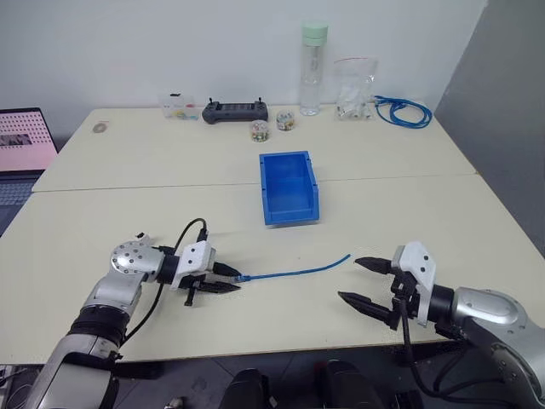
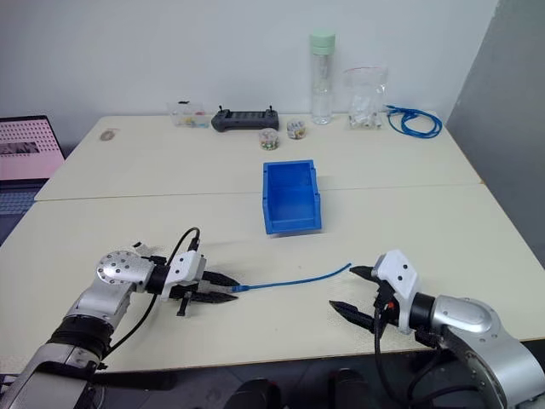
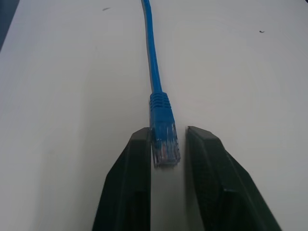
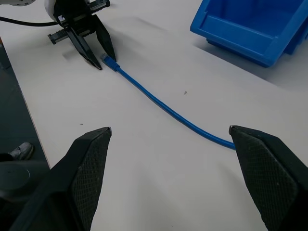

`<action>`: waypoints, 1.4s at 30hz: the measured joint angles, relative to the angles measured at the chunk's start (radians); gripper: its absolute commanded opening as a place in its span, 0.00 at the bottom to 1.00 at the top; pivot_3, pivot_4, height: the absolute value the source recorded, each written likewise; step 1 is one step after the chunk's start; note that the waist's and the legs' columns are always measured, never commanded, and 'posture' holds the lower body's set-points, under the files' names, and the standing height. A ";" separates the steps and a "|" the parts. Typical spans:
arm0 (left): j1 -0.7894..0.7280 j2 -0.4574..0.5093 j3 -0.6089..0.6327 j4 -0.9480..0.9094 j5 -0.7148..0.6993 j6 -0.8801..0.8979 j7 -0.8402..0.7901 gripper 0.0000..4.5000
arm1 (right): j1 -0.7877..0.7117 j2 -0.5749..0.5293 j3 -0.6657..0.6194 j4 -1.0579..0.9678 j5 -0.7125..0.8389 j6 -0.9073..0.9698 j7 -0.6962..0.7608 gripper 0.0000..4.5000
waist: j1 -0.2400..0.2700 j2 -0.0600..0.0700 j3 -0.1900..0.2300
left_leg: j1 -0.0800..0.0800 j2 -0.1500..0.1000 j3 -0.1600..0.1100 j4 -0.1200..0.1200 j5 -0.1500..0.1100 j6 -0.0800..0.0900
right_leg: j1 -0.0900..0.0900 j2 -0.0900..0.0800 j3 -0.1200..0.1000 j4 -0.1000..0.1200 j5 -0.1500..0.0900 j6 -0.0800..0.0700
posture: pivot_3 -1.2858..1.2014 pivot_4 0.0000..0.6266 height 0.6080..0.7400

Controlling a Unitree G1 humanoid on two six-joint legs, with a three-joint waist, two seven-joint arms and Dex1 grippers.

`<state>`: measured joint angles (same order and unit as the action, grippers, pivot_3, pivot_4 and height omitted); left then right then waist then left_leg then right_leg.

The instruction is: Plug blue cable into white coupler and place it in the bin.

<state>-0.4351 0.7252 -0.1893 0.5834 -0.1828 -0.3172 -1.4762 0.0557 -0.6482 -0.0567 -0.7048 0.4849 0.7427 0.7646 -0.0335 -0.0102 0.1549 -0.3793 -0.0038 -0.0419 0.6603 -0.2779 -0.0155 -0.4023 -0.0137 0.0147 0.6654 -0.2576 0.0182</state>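
Left end effector (image 1: 228, 280) — blue cable (image 1: 294, 272) runs rightward.

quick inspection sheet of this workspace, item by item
surface: pale table, a seam running across it
job's things: blue cable lies nearly straight on the table in front of the bin, which is open and empty; white coupler not made out
clutter: along the far edge a black controller, small jars, a tall clear bottle, a clear bag, a small parts box
grippers: left gripper narrowed around the cable's plug, a gap on one side; right gripper open, empty, by the cable's other end
cables: coiled blue bundle at the far right corner
surroundings: laptop screen at left, white wall behind
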 measured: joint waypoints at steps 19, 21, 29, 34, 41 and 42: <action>-0.057 -0.115 0.162 -0.688 -0.655 1.499 0.355 0.05 | -0.096 0.168 -0.130 0.012 0.661 0.326 -0.319 0.92 | 0.011 -0.011 0.007 | -0.013 -0.004 -0.009 0.004 0.000 0.000 | -0.003 -0.006 -0.005 -0.002 0.000 0.001 | 0.52 0.24 1.00; -0.086 -0.179 0.254 -0.727 -0.783 1.661 0.446 0.05 | -0.093 0.136 -0.130 0.031 0.822 0.358 -0.382 0.92 | 0.005 -0.011 0.007 | -0.012 -0.004 -0.009 0.003 0.000 0.000 | -0.003 -0.006 -0.005 -0.002 0.000 0.001 | 0.52 0.24 1.00; -0.028 -0.290 0.378 -0.741 -1.022 1.923 0.667 0.05 | -0.172 0.113 -0.045 0.128 1.237 0.277 -0.664 0.92 | -0.004 -0.010 0.008 | -0.006 -0.002 -0.007 0.002 0.000 0.000 | -0.002 -0.003 -0.001 0.001 0.000 0.000 | 0.52 0.24 1.00; -0.003 -0.297 0.401 -0.741 -1.155 1.928 0.776 0.05 | -0.196 0.068 0.013 0.125 1.365 0.225 -0.726 0.92 | 0.008 -0.010 0.009 | -0.008 -0.004 -0.006 0.002 0.000 0.000 | -0.002 -0.004 -0.001 -0.001 -0.001 0.000 | 0.52 0.24 1.00; 0.026 -0.283 0.401 -0.741 -1.296 1.916 0.891 0.05 | -0.203 0.037 0.076 0.120 1.402 0.180 -0.746 0.92 | 0.007 -0.010 0.009 | -0.008 -0.004 -0.005 0.002 0.000 0.000 | -0.003 -0.005 0.000 -0.002 -0.001 0.001 | 0.52 0.24 1.00; 0.030 -0.278 0.397 -0.741 -1.313 1.909 0.902 0.05 | -0.204 0.037 0.081 0.120 1.402 0.175 -0.747 0.92 | 0.007 -0.010 0.009 | -0.008 -0.004 -0.005 0.002 0.000 0.000 | -0.003 -0.005 0.000 -0.002 -0.001 0.001 | 0.52 0.24 1.00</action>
<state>-0.4054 0.4475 0.2078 -0.1574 -1.4955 1.5913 -0.5741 -0.1482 -0.6107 0.0243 -0.5848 1.8870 0.9173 0.0172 -0.0264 -0.0207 0.1636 -0.3873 -0.0075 -0.0473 0.6625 -0.2778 -0.0158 -0.4048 -0.0185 0.0143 0.6638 -0.2582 0.0189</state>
